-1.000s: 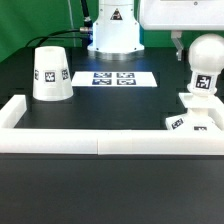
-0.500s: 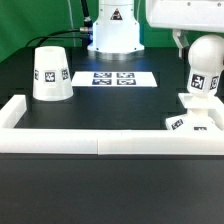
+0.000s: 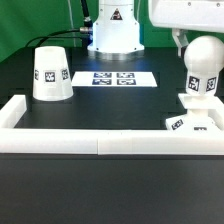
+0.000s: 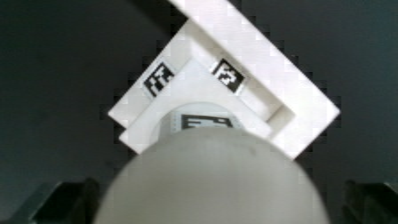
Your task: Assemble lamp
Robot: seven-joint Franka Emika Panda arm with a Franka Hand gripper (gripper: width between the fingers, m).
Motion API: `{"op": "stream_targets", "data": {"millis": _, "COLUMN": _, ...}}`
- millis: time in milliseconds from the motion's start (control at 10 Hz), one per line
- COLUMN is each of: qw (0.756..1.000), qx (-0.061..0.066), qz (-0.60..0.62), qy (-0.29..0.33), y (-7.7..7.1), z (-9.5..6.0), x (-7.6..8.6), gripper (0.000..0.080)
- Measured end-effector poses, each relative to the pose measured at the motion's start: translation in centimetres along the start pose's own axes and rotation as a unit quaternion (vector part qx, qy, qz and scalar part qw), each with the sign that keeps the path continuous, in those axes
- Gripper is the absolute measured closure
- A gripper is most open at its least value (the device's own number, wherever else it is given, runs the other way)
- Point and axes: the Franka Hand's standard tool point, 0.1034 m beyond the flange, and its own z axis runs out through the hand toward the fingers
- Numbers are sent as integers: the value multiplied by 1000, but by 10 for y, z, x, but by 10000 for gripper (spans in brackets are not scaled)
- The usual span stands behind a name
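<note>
- The gripper (image 4: 214, 198) is open around the bulb (image 3: 203, 70). In the wrist view its two dark fingers (image 4: 64, 200) stand one on each side of the bulb's round head. In the exterior view one finger lies against the side of that head.
- The bulb is upright, head up, with its black tag facing the exterior camera. It is at the exterior view's right edge.
- The base (image 3: 188, 122) lies flat on the table directly below the bulb, just inside the long white wall strip (image 3: 100, 142). In the wrist view the bulb sits over the middle of the base's square top.
- The bulb's foot touches the base.
- The shade (image 3: 50, 72) stands on its wide end at the exterior view's left, well apart from the bulb and base.
- The marker board (image 3: 112, 78) lies flat between the shade and the bulb, towards the back.
</note>
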Motion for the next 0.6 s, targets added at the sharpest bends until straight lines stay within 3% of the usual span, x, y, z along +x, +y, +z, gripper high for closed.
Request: {"op": "stream_targets", "data": {"millis": 600, "qw": 974, "qx": -3, "qz": -225, "qy": -4, "y": -3, "z": -2, "x": -3, "gripper": 101}}
